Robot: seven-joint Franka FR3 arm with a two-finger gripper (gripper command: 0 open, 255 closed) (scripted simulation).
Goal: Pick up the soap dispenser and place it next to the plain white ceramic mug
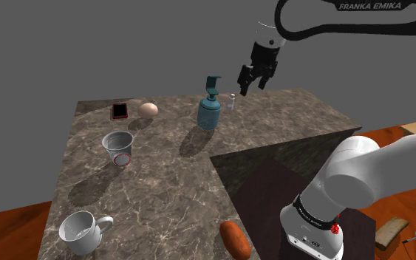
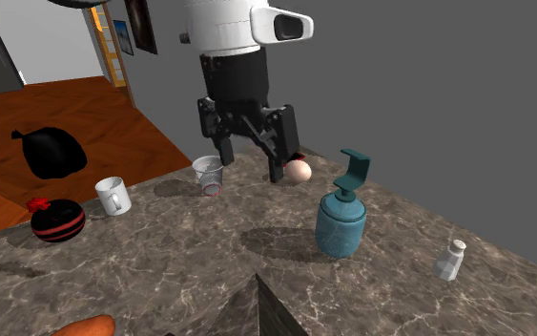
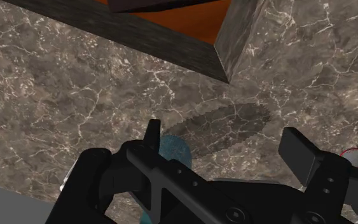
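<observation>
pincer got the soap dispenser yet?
No, in the second exterior view the open pincer hangs in the air clear of the teal soap dispenser, which stands upright on the marble counter.

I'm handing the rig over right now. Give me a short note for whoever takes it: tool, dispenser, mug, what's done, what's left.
Tool: open, empty, in the air above the counter, to the right of the dispenser in the shoulder view, not touching it.
Dispenser: teal, upright near the counter's far edge, a small shaker close by.
Mug: white, upright at the counter's near-left corner in the shoulder view, far from the dispenser. A grey cup stands between them.
Done: nothing; the dispenser is not grasped.
Left: grasp the dispenser, carry it over, set it beside the mug.
</observation>
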